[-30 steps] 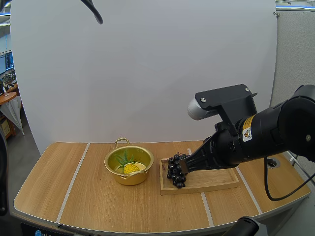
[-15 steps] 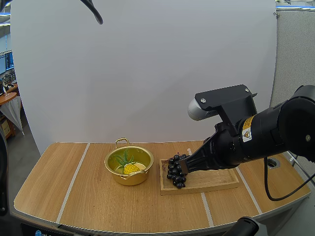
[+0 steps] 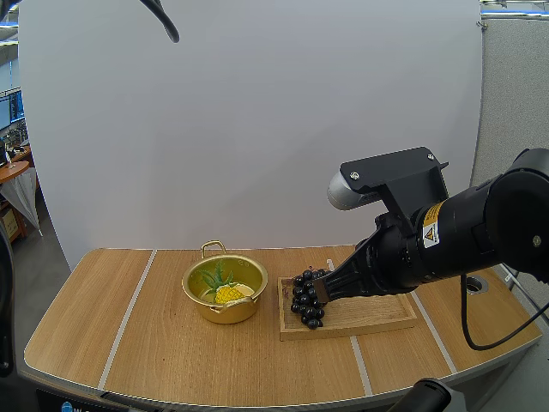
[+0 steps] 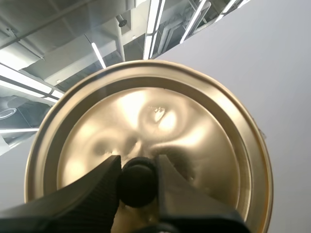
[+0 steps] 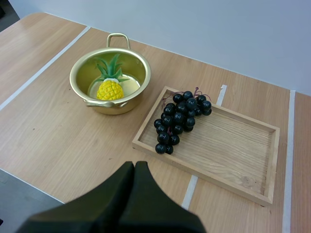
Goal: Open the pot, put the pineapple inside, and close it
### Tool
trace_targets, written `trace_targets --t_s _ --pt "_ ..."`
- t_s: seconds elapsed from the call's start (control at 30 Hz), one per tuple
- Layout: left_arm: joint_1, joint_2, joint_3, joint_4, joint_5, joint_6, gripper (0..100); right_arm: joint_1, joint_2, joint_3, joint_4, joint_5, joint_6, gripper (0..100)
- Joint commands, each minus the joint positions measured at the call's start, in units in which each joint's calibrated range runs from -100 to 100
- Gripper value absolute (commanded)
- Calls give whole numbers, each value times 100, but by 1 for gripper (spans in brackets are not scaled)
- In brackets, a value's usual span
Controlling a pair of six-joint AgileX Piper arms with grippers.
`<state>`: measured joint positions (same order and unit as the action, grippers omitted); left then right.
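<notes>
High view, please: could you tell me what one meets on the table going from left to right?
pot, holding the pineapple → bunch of grapes → bare part of the wooden tray

The wooden table (image 3: 154, 343) in front of me is crossed by pale stripes (image 3: 127, 316) and carries two things. An open golden pot (image 3: 225, 312) stands near its middle. A shallow wooden tray (image 3: 343, 330) lies just beside the pot on my right, not touching it.
</notes>
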<state>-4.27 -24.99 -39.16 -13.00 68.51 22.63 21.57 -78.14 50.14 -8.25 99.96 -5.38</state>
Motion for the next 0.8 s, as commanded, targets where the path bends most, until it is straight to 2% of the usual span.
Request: trace_targets --t_s 0.0,0.17,0.2,0.4,0.77 --pt "-13 -86 -50 53 947 -72 1 2 -56 6 -52 4 -21 0" --pt "-13 -97 35 42 3033 -63 1 -94 -56 6 -54 4 -21 0" --pt "-13 -97 60 42 3139 -52 1 -112 -56 6 -39 4 -21 0" --pt "-13 -73 594 42 3149 -44 1 -120 -56 6 -22 4 -21 0" --pt "-13 39 2346 42 3149 -44 1 -120 -56 6 -22 4 -21 0"
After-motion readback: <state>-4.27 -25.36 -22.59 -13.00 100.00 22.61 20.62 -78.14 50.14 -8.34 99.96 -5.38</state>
